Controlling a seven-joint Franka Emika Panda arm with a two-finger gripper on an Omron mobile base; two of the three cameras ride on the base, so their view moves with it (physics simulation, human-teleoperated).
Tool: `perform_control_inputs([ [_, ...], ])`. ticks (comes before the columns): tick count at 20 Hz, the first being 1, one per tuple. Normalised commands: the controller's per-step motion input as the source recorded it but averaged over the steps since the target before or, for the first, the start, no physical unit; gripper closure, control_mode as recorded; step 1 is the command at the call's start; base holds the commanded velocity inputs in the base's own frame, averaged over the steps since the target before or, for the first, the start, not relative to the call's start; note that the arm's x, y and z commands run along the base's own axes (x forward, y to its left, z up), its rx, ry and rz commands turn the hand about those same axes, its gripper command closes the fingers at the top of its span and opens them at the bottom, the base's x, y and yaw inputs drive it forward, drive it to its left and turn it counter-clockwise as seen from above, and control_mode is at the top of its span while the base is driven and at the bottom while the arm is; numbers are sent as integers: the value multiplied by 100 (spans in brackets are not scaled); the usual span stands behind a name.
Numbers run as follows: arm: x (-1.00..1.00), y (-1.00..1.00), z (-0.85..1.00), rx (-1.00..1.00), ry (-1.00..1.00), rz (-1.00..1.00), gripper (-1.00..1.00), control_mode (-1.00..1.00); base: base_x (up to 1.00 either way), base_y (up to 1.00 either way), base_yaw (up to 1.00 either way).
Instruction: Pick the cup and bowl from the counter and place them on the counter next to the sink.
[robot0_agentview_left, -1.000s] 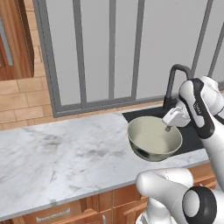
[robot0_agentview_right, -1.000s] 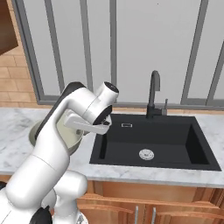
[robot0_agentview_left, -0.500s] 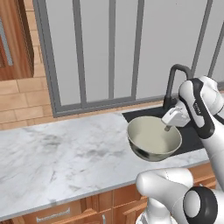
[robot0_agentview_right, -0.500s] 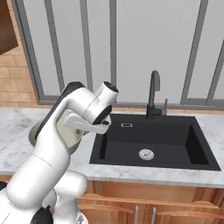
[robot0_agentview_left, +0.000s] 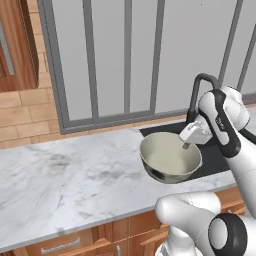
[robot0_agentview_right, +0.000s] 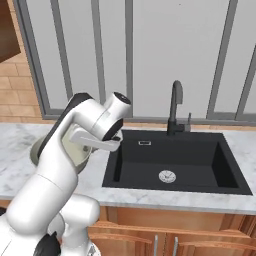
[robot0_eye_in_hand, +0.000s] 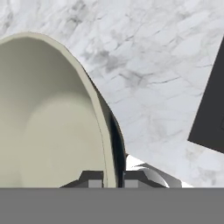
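Bowl (robot0_agentview_left: 169, 161), round, deep, cream inside, pinched at rim by tool (robot0_eye_in_hand: 113, 179).

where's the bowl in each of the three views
Left base view: the bowl sits right of centre, held above the counter by its rim, beside the sink.
Right base view: at the left edge, mostly hidden behind the arm, just a sliver of the bowl.
Hand view: the bowl takes up the left half, its rim between the pincer tips.
Shared landmark: the black sink.
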Motion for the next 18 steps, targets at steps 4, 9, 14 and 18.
perform_control_inputs([
  [4,12,2,-6,0,0,0,100,-100,0,0,0],
  [9,60,5,-35,-9,3,-3,100,-100,0,0,0],
  [14,51,4,-34,-9,5,-6,100,-100,0,0,0],
  [18,26,12,-22,-5,1,-10,100,-100,0,0,0],
])
